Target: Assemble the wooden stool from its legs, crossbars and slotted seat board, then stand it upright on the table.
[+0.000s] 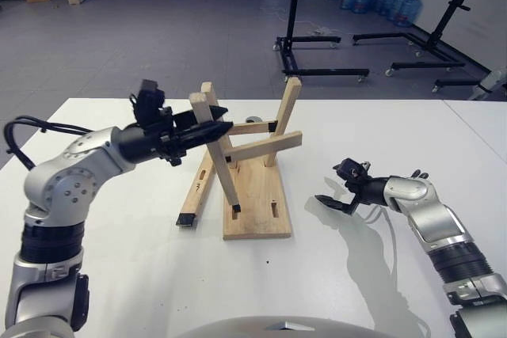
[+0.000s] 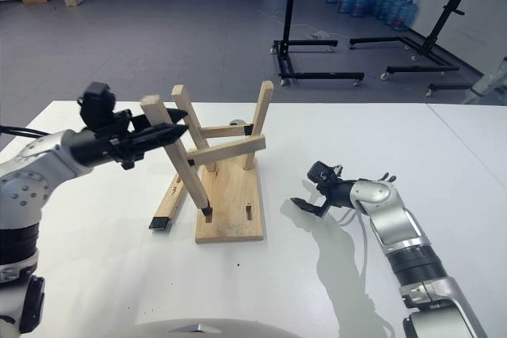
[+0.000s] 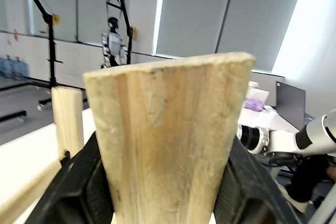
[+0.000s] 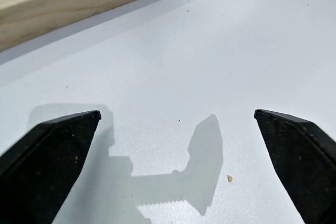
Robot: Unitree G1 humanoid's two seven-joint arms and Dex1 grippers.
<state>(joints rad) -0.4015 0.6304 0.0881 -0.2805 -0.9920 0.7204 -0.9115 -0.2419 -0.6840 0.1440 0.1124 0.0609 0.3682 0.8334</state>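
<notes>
Left eye view: the seat board (image 1: 261,213) is laid flat on the table (image 1: 142,275) w/ a part-built frame leaning on it. The left gripper (image 1: 215,122) is closed round the upper part of a slanted leg (image 1: 226,173), whose black-tipped foot is set on the board at its near-left slot; whether it's seated in a slot can't be told. A far leg (image 1: 287,112) and a crossbar (image 1: 265,146) are joined behind it, and a loose piece (image 1: 196,193) lies just beside the board on the robot's left. The right gripper (image 1: 337,187) is held low over the table near the board's right side, spread wide, nothing in it. Risk, as judged: the frame is braced by one arm only, so if the leg is pushed off-angle the foot could be levered off, the frame tipped, or the unheld board slid along the table. Right eye view: same layout, nothing extra. Left wrist view: the leg's end is seen pinched tight between both fingers (image 3: 86,182), so the grip is confirmed where the head views only suggest it; foot and board aren't covered here. Right wrist view: fingers (image 4: 47,150) are seen wide apart over bare table, w/ the board's edge beyond and apart from them, a gap that's harder to judge from the head.
</notes>
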